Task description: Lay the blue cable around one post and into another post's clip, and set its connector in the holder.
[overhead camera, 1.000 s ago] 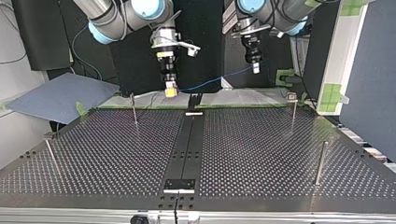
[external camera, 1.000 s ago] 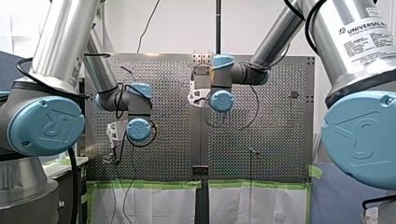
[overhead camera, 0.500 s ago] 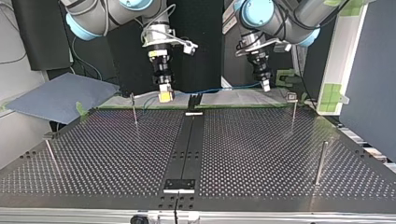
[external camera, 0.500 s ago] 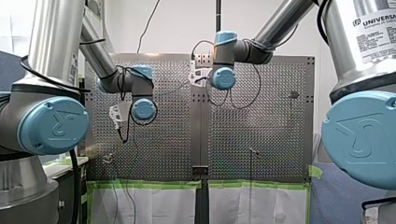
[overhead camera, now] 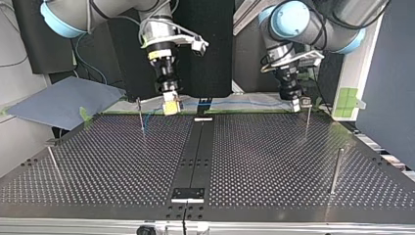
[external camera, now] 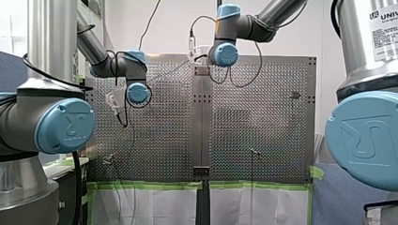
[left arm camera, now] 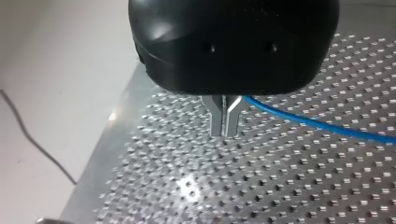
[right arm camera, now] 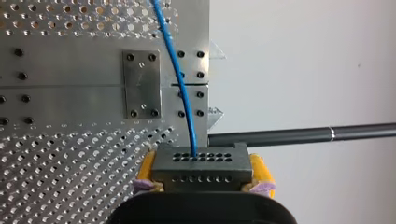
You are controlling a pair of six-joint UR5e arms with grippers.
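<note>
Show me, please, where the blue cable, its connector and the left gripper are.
blue cable [right arm camera: 180, 84]: right wrist view, its middle stretch.
connector [right arm camera: 201, 167]: right wrist view, its grey face.
left gripper [left arm camera: 225, 134]: left wrist view, between its fingertips.

Perforated table [overhead camera: 274, 161], black centre strip [overhead camera: 195, 152], blue-grey sheet [overhead camera: 63, 100], green tape [external camera: 141, 185]

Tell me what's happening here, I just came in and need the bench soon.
Both arms hold one blue cable over the perforated table's far edge in the top view. My right gripper is shut on its connector; my left gripper pinches the cable further along, beside a clip-topped post. The cable looks not yet routed around any post.
</note>
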